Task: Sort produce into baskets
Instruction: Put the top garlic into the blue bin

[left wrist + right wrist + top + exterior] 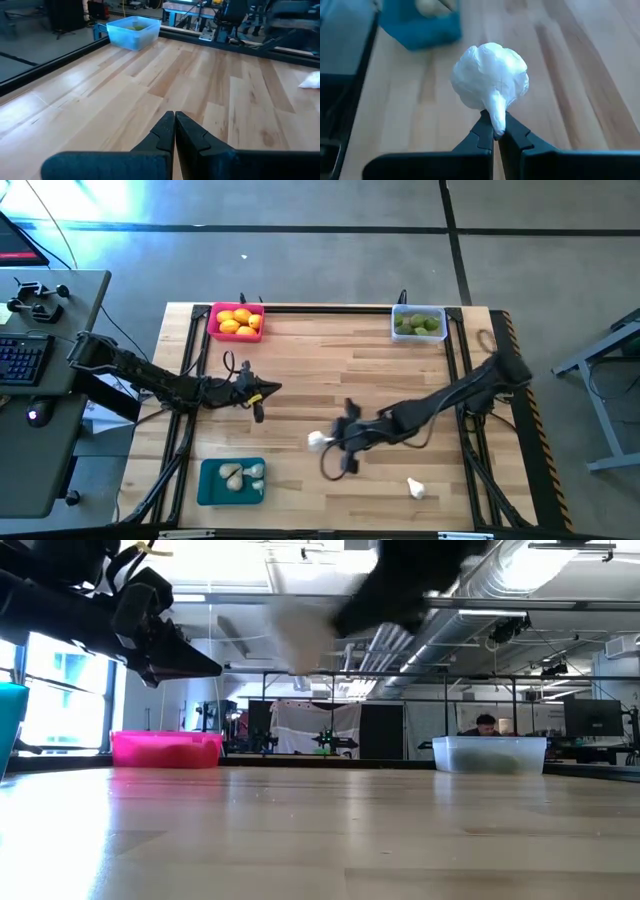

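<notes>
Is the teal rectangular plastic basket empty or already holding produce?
Holding produce. The high view shows the teal rectangular plastic basket at the table's near-left corner with several white knobbly garlic bulbs inside.

This is a robotics lab or open-plan workshop. A pale wooden bench (300, 370) edged with black metal framing stands on a grey concrete floor (300, 260). Beside it, a grey desk (45, 380) carries a black keyboard (20, 360). Behind are exposed silver ceiling ducts (520, 580), dark computer monitors (592, 718) and a seated person (486, 726).
</notes>
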Robot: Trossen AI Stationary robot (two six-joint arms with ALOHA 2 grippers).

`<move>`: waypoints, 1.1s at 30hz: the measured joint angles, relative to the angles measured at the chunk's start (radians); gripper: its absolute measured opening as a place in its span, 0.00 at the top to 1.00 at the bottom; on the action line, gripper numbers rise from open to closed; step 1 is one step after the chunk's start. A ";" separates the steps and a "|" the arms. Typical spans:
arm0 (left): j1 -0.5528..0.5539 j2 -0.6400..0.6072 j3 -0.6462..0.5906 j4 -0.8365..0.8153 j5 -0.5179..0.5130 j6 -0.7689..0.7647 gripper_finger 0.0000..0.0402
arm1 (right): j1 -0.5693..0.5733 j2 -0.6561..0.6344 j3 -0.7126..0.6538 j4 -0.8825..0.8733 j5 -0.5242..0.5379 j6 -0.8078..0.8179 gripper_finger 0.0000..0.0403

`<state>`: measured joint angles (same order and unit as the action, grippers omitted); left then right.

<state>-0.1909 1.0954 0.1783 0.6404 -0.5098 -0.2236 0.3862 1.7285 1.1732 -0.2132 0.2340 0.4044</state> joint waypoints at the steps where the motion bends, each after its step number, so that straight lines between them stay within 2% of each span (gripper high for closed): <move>1: 0.004 0.000 0.000 0.000 0.000 0.000 1.00 | 0.000 0.038 0.037 0.018 -0.003 -0.032 1.00; 11: 0.031 0.000 0.000 0.002 0.010 0.034 1.00 | -0.010 0.377 0.465 0.082 -0.048 -0.271 1.00; 15: 0.037 0.000 0.000 0.002 0.010 0.037 1.00 | -0.023 0.510 0.626 0.079 -0.064 -0.317 1.00; 20: 0.041 0.000 0.000 0.002 0.010 0.037 1.00 | -0.052 0.644 0.798 0.077 -0.154 -0.316 1.00; 28: 0.041 0.000 0.000 0.001 0.010 0.035 1.00 | -0.090 0.746 0.907 0.075 -0.250 -0.209 0.99; 33: 0.041 0.000 0.000 0.000 0.010 0.035 1.00 | -0.096 0.755 0.907 0.070 -0.273 -0.210 0.86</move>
<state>-0.1497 1.0954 0.1783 0.6408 -0.4999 -0.1885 0.2905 2.4832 2.0804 -0.1429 -0.0392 0.1941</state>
